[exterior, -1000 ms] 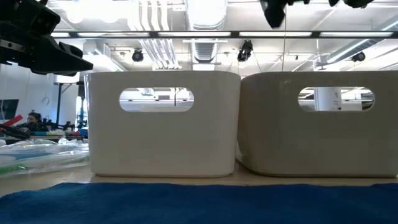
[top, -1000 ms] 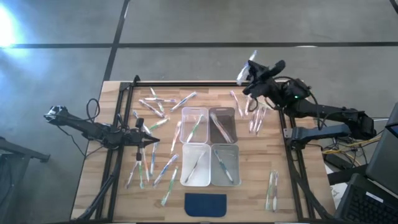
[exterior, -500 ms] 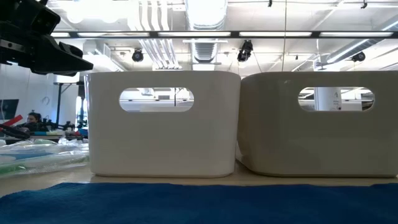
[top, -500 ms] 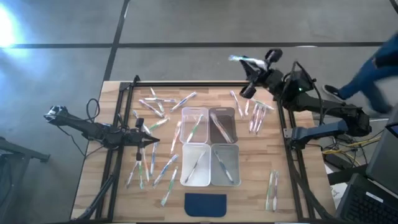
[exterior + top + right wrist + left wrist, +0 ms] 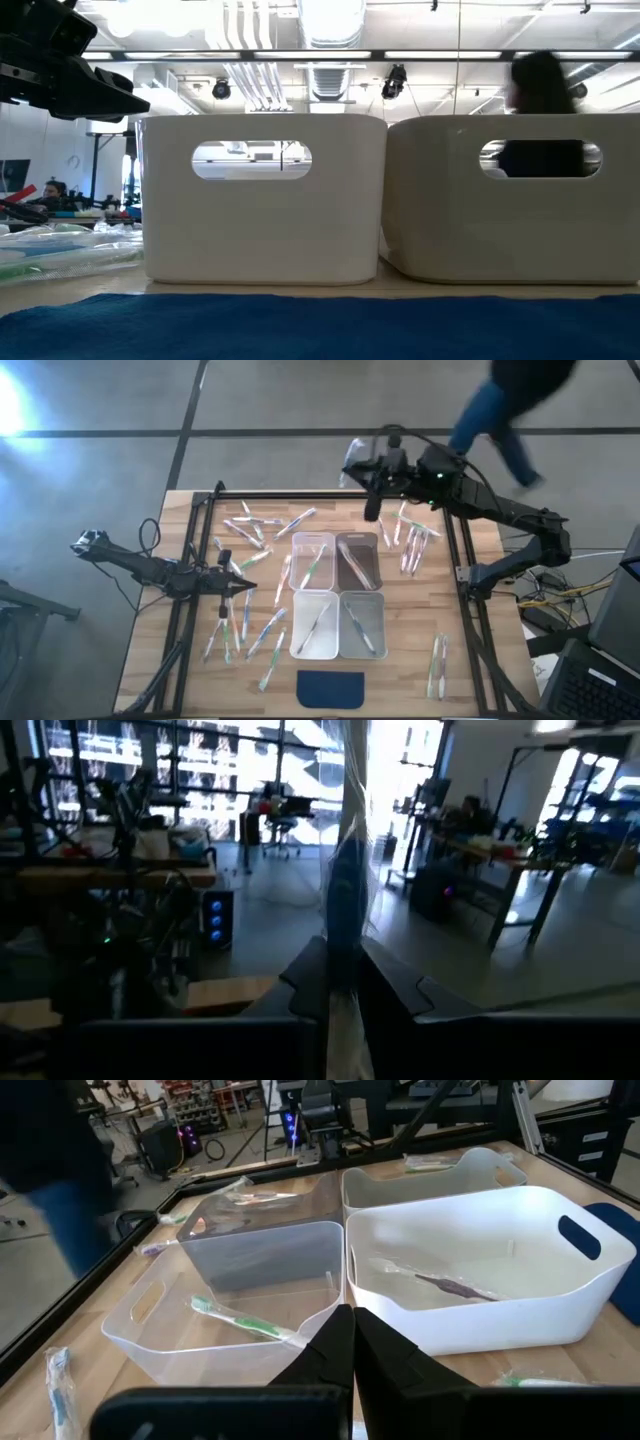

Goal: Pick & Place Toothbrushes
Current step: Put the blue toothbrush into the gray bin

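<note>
Right hand (image 5: 358,463), upper centre, pinching a clear-wrapped blue toothbrush (image 5: 345,890) near its middle; risks slipping free. Left hand (image 5: 246,589) closed, empty.

Wrapped toothbrushes (image 5: 262,530) strewn flat — some binned (one aloft)

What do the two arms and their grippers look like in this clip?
Both arms are dark, slim and jointed, with black cables looping beside them. The left gripper has two black wedge-shaped fingers tapering to a point. The right gripper has matching dark angular fingers, and a small green light glows on its arm.
</note>
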`<state>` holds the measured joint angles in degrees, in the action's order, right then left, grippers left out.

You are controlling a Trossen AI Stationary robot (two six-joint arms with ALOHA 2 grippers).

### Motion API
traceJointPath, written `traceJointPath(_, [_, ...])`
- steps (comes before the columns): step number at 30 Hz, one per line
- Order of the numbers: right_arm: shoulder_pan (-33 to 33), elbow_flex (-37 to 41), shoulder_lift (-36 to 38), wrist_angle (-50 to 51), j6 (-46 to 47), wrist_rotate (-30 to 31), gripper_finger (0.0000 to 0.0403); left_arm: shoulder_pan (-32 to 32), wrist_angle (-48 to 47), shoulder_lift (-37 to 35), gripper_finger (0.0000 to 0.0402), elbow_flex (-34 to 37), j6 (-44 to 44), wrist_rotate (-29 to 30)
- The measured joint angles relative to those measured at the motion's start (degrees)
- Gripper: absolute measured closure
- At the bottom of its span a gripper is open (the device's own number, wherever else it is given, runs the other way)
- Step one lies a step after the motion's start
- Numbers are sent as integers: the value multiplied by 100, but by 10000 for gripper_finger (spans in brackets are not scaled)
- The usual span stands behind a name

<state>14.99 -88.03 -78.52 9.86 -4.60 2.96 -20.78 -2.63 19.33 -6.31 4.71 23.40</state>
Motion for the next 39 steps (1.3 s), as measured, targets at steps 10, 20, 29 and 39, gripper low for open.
traceJointPath(10, [-999, -1284, -731, 1753, 48, 1294, 374, 0, 0, -2, 396, 0, -1, 0])
traceJointPath(20, [-1712, -2173, -1069, 3037, 1122, 2318, 377, 0, 0, 0, 396, 0, 0, 0])
traceJointPath(29, [-2329, -2543, -1244, 4385, 2826, 2579, 376, 2, 0, -2, 396, 0, 0, 1])
traceJointPath(39, [-3072, -2182, -1244, 5031, 4545, 2626, 375, 1, -2, 0, 396, 0, -1, 0])
